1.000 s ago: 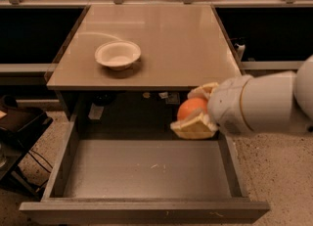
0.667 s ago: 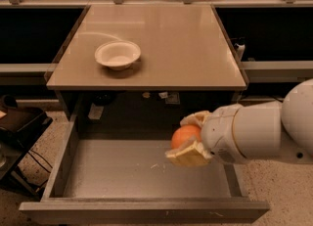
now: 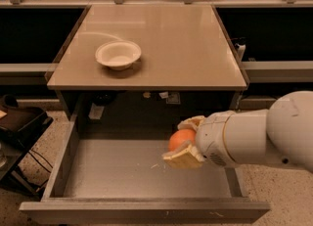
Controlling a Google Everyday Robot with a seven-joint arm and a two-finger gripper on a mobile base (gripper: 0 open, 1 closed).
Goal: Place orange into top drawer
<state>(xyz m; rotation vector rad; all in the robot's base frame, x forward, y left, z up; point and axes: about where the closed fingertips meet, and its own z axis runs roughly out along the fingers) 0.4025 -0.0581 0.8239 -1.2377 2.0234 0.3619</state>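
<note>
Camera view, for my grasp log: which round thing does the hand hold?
The orange, gripped by the hand over the open top drawer; the white bowl sits apart on the tabletop.

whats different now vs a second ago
The hand, gripping the orange throughout, carried it from the back of the open top drawer forward and down, over its right half. Nothing was released. The bowl on the tabletop and the drawer stayed put.

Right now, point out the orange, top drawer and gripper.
orange [image 3: 181, 137], camera view, its exposed front skin.
top drawer [image 3: 117, 171], camera view, bare bottom panel.
gripper [image 3: 176, 141], camera view, midway between jaws shut on the orange, over the drawer's right side.
</note>
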